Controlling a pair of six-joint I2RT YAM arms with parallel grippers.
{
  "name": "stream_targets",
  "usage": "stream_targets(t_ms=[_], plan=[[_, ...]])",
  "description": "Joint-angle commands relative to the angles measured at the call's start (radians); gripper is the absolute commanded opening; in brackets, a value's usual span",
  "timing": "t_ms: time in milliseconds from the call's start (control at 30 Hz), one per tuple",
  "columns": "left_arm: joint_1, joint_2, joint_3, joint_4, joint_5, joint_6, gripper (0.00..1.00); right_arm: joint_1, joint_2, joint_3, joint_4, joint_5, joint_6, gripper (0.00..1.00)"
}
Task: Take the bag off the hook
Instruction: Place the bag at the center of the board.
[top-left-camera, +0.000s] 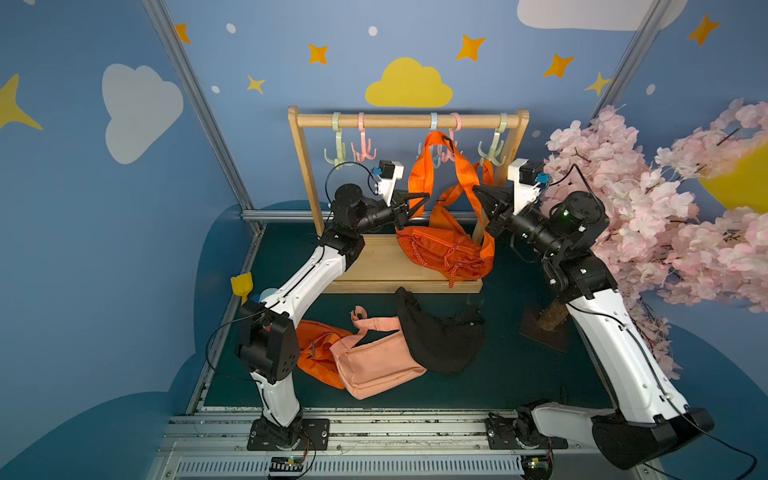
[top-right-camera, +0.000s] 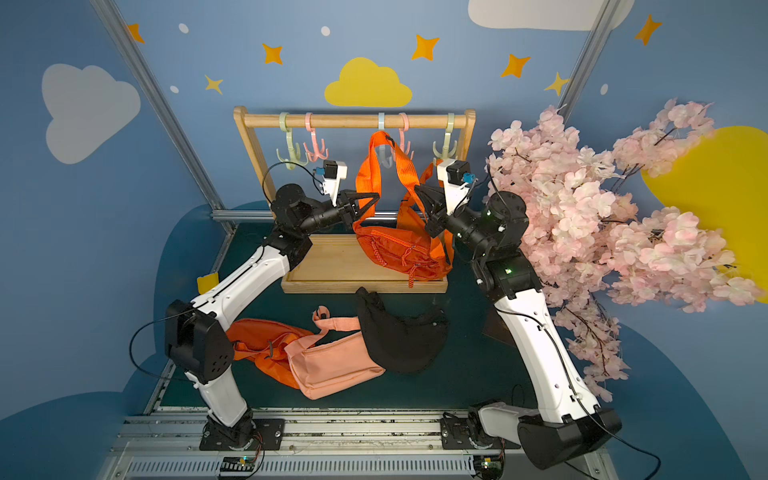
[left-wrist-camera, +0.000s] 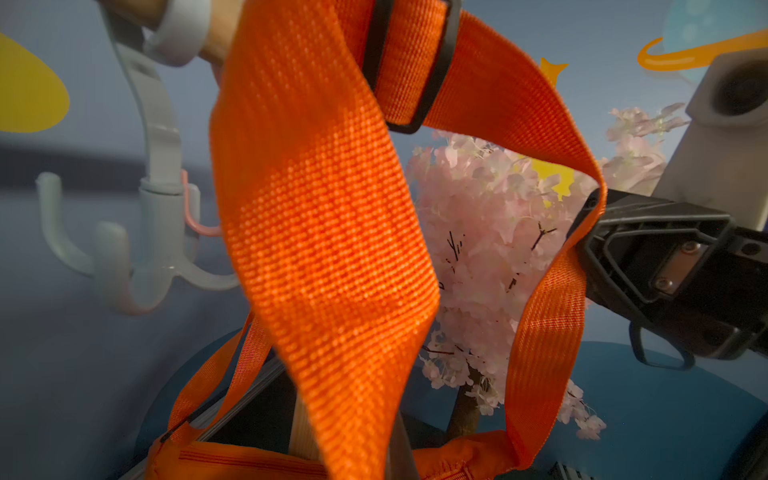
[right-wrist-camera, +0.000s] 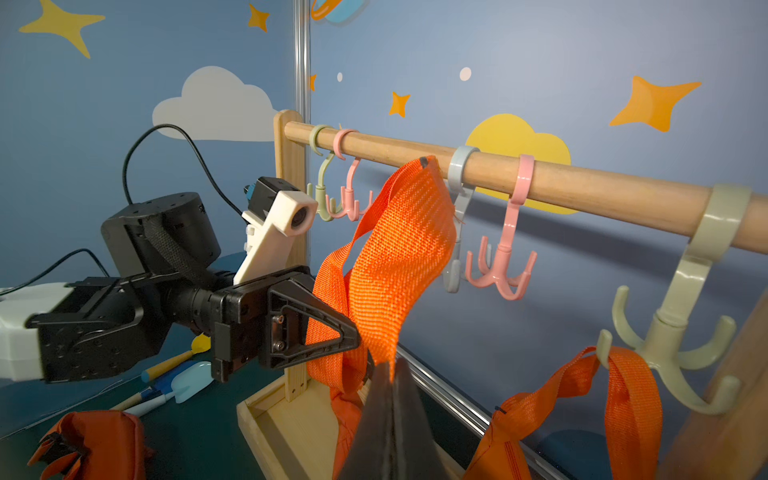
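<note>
An orange bag (top-left-camera: 440, 253) (top-right-camera: 403, 253) hangs inside the wooden rack, its body low over the rack's tray. Its wide strap (right-wrist-camera: 399, 249) rises to a peak just under the rod, beside the grey hook (right-wrist-camera: 457, 216). Whether the strap rests on a prong cannot be told. My left gripper (top-left-camera: 424, 198) (top-right-camera: 376, 195) (right-wrist-camera: 353, 337) is shut on the strap's left run, which fills the left wrist view (left-wrist-camera: 328, 232). On the right run, my right gripper (top-left-camera: 476, 190) (top-right-camera: 417, 189) (right-wrist-camera: 390, 370) (left-wrist-camera: 590, 212) is shut too.
The rod (top-left-camera: 407, 121) carries several plastic hooks. A second orange strap (right-wrist-camera: 619, 374) hangs on the green hook (top-left-camera: 494, 149) at the right end. Peach (top-left-camera: 374, 361), black (top-left-camera: 440, 336) and orange (top-left-camera: 316, 353) bags lie in front. A pink blossom tree (top-left-camera: 644, 208) crowds the right arm.
</note>
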Motion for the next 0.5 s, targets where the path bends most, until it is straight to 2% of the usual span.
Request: stream_targets(t_ms=[0, 167, 467], plan=[[-0.013, -0.080, -0.036, 0.006, 0.044, 0.071, 0.04, 0.021, -0.061, -0.043, 0.069, 0.041, -0.001, 0.00], [-0.034, -0.196, -0.136, -0.016, 0.072, 0.141, 0.04, 0.046, -0.135, -0.109, 0.075, 0.061, 0.021, 0.00], [-0.112, -0.418, -0.307, -0.157, 0.099, 0.275, 0.04, 0.074, -0.284, -0.215, -0.047, 0.085, 0.045, 0.00]])
